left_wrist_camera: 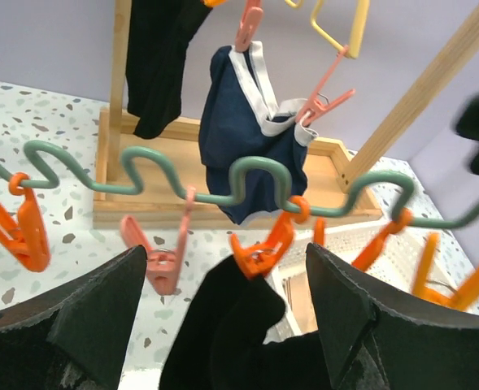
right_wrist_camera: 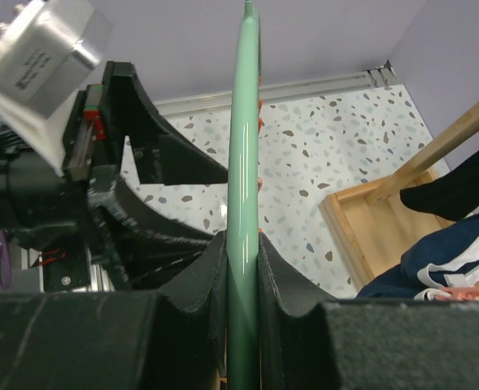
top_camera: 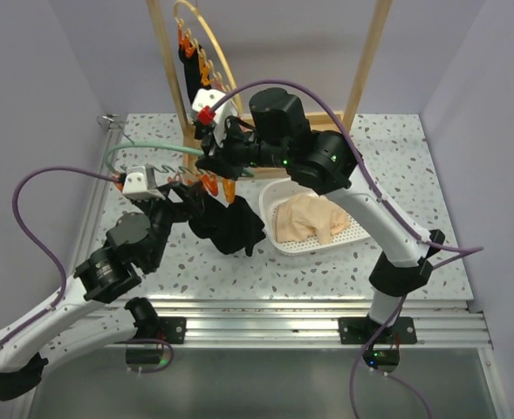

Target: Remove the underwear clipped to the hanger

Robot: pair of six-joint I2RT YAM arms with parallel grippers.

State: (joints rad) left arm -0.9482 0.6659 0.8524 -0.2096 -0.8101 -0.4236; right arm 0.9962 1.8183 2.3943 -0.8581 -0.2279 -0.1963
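The left gripper (left_wrist_camera: 224,272), wide open with the black underwear (left_wrist_camera: 231,333) low between its fingers (left_wrist_camera: 84,317), may close on the orange clip (left_wrist_camera: 259,248) above instead of cloth, and a hard pull may twist the green hanger (left_wrist_camera: 255,175) in the right gripper (right_wrist_camera: 243,268) clamped on it.

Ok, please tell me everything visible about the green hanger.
The green hanger is a smooth, glossy, pale green bar with wavy bends, looking plastic-coated. It is held roughly level in the air, the right tool shut on it. From it hang orange clips and a pink clip; one orange clip holds a black garment.
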